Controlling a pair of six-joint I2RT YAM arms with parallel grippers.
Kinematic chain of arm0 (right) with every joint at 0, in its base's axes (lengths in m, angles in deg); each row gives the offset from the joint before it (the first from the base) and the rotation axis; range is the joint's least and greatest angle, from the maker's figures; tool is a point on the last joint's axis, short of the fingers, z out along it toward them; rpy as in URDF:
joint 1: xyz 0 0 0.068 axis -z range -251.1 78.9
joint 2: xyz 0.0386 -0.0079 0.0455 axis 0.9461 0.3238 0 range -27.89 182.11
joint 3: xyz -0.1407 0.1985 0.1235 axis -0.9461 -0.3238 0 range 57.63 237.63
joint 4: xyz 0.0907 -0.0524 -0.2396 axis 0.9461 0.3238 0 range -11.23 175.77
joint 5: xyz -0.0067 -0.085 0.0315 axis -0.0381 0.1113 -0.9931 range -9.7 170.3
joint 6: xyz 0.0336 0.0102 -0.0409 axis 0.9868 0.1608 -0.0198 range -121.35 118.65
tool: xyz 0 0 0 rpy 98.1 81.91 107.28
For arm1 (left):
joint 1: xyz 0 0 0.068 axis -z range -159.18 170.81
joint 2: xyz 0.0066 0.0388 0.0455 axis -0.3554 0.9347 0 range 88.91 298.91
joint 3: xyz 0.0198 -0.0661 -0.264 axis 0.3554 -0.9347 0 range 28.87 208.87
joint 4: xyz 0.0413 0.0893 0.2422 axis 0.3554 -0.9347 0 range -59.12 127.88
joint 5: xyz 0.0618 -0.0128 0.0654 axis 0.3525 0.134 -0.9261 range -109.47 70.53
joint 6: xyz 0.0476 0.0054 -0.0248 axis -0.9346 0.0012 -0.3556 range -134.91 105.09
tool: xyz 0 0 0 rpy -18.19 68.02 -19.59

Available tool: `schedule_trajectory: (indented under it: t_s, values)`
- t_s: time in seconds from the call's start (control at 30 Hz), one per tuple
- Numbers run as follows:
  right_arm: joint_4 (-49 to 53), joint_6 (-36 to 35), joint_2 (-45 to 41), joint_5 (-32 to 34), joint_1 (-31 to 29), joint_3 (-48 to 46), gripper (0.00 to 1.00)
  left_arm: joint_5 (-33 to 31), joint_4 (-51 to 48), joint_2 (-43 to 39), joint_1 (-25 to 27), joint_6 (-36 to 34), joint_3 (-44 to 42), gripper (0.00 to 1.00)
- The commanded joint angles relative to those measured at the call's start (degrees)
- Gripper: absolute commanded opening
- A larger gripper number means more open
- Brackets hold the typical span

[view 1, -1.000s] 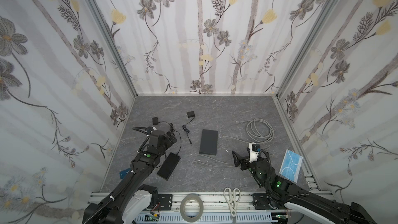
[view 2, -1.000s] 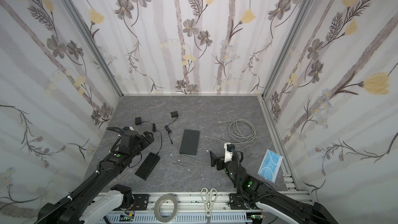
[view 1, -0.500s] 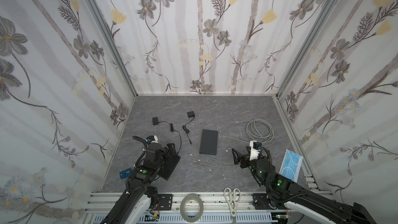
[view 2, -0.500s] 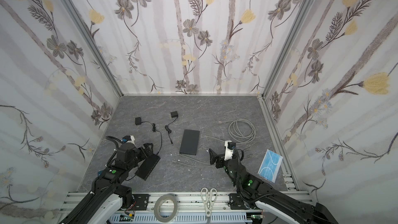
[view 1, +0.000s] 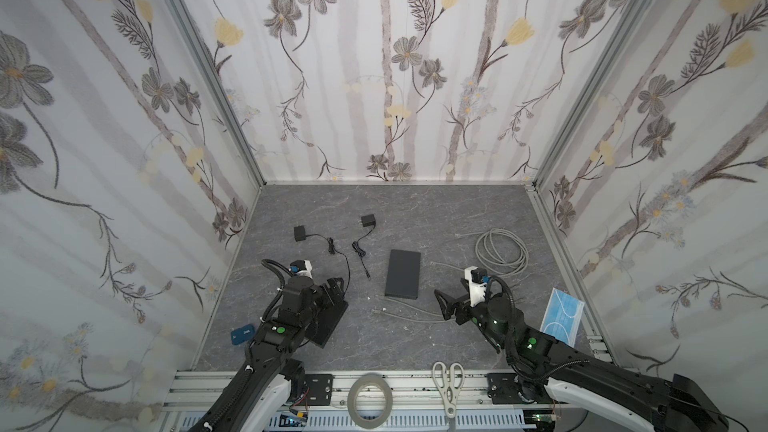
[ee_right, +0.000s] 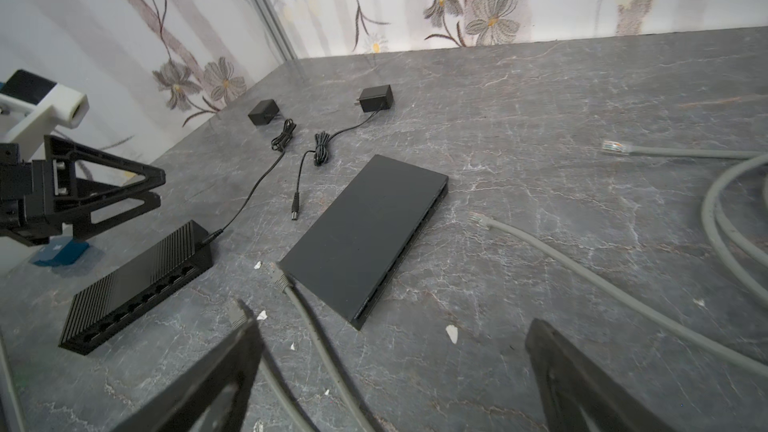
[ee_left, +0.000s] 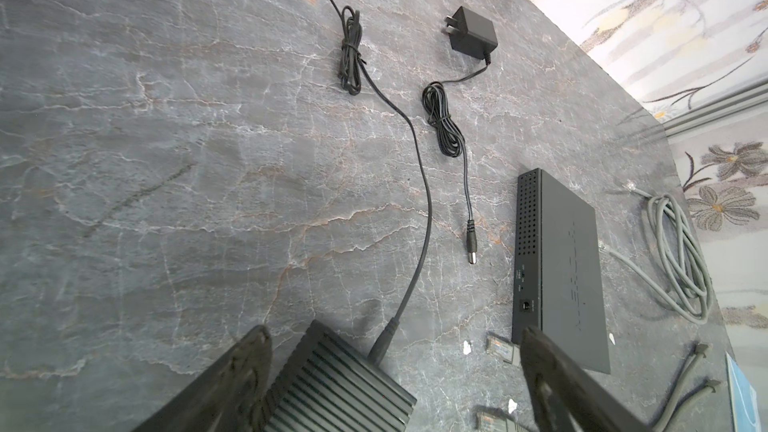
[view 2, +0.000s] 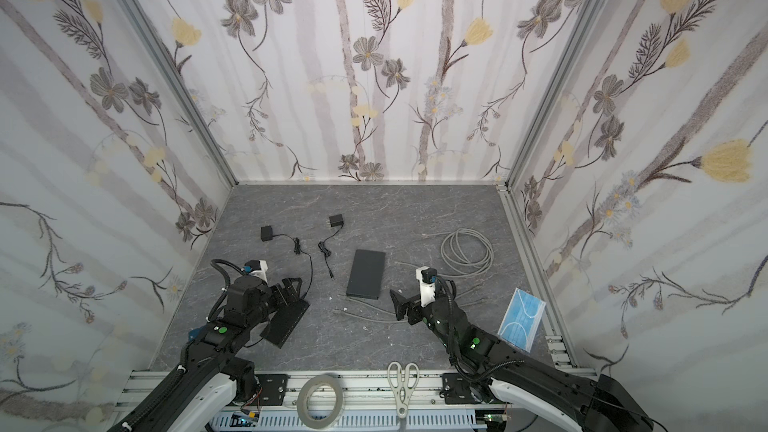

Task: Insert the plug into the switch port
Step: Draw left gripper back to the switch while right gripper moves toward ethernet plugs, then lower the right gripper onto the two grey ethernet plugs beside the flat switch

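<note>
Right gripper [ee_right: 392, 330], open and empty, faces the cable plug [ee_right: 280, 280] lying lengthwise just ahead, beside the switch [ee_right: 365, 234]; left gripper [ee_left: 390, 332] open, farther.

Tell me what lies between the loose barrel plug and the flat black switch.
Nothing: only bare grey tabletop separates the barrel plug from the perforated side of the flat switch, where its round power port sits. The left wrist view shows this most clearly.

The desk [ee_right: 540, 97] looks like matt grey stone with pale veins. The ribbed switch [ee_right: 137, 280] has a matt black grooved casing; the flat switch [ee_right: 365, 226] is smooth and faintly sheened. The grey network cable [ee_right: 582, 274] wears a smooth rubbery sheath; the face mask [view 1: 563, 320] is pleated blue cloth.
</note>
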Motion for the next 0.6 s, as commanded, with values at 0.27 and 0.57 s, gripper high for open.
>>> schedule_trajectory:
  t_s: [0.27,0.57]
  values:
    - [15.91,-11.38,27.15,-12.45,-1.47,21.65,0.66,0.47,1.02,-8.80,0.03,-0.55,-2.40,0.95]
    - [24.78,-17.80,47.54,-11.07,-8.98,38.29,0.40,0.96,-1.81,-14.53,0.07,-0.34,-3.20,0.95]
